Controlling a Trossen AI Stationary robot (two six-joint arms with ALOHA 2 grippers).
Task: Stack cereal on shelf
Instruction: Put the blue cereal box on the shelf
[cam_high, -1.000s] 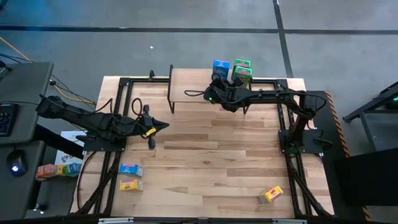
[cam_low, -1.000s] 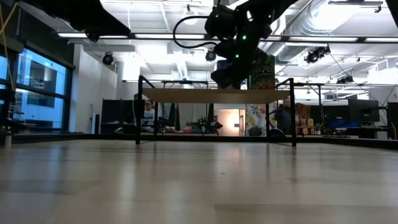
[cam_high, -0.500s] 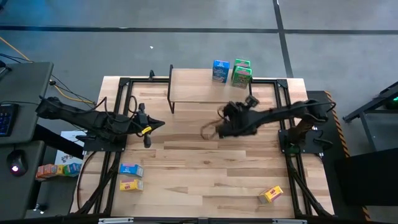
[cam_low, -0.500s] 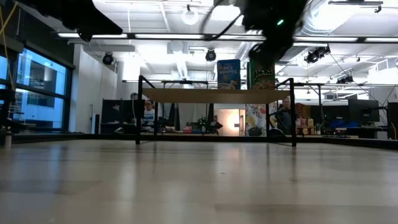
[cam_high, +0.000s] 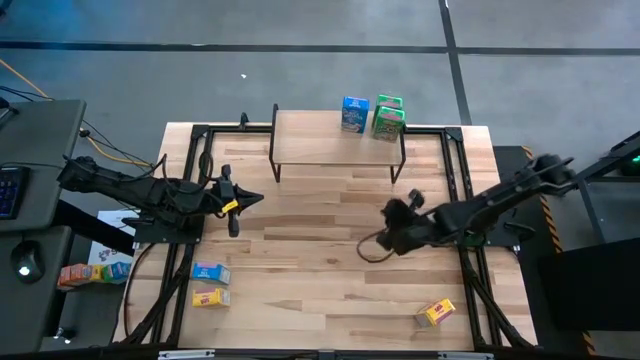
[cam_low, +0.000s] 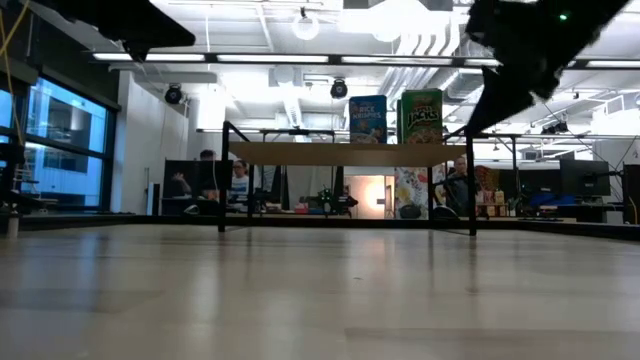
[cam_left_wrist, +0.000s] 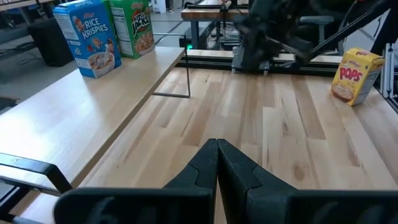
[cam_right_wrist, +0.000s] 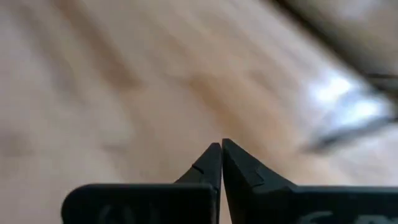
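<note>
Both grippers closed, empty: right gripper (cam_high: 392, 222) low over mid-table, left gripper (cam_high: 232, 212) hovering left

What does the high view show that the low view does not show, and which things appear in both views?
Only the high view shows three small cereal boxes lying on the wood-plank tabletop: a blue box, a yellow box beside it, and another yellow box near the right arm's side. Only the low view shows the room behind, with people at desks. Both show the small light-wood shelf with black legs carrying an upright blue cereal box and an upright green cereal box.
</note>
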